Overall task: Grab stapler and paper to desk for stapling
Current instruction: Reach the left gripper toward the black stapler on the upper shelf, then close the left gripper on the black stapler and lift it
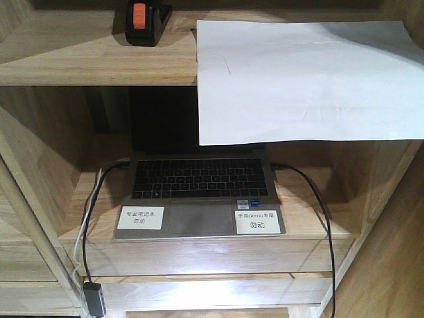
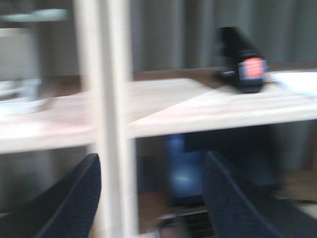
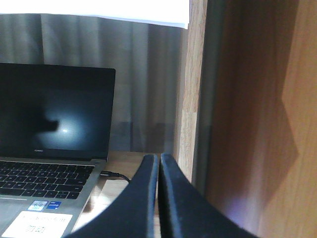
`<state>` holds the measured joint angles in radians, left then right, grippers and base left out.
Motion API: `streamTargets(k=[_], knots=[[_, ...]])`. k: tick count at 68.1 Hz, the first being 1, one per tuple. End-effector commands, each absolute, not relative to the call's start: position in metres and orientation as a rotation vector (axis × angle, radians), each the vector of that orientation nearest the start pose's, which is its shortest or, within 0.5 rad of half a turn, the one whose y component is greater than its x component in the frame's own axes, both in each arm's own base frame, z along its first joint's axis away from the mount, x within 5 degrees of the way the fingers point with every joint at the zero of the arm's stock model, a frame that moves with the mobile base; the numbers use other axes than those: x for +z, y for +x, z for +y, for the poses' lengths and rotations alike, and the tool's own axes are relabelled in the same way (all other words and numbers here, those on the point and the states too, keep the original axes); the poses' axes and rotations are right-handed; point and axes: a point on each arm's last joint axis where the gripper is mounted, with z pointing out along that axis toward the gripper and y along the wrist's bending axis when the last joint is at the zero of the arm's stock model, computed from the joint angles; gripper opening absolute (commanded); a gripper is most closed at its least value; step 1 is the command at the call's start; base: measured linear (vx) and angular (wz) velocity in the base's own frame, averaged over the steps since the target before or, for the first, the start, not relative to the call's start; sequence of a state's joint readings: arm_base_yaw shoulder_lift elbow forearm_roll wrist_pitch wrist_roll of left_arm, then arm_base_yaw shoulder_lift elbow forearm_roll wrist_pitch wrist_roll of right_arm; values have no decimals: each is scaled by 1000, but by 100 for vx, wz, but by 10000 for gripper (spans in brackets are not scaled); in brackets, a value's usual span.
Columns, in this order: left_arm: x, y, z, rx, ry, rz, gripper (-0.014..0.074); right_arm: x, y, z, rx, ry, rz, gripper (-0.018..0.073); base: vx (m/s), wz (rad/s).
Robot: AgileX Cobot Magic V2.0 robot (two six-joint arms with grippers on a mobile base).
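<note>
Black stapler is sitting on the upper shelf, the paper lying just beside it, overhanging. Your left claw is hanging released below; your right claw is clenching nothing. You should be steering the left clear of the post.

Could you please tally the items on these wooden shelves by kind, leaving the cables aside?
Small black stapler with an orange-red patch: 1
Plain white rectangular paper sheet: 1
Silver-grey open laptop: 1
Small white printed labels on the laptop: 2
Total: 5
</note>
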<state>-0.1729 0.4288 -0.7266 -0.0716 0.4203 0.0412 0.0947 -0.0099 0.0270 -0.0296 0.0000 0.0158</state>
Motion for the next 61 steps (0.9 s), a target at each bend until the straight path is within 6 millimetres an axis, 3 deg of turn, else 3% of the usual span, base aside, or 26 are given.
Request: streamTargets(k=[1, 27, 61], knots=[[411, 85, -22, -245, 150, 1523, 440, 204, 56, 5, 50, -83, 1434, -9, 0, 0], [441, 159, -67, -321, 399, 1588, 528, 204, 56, 5, 50, -83, 1434, -9, 0, 0], [511, 267, -122, -459, 396, 1594, 528, 204, 56, 5, 50, -83, 1434, -9, 0, 0]])
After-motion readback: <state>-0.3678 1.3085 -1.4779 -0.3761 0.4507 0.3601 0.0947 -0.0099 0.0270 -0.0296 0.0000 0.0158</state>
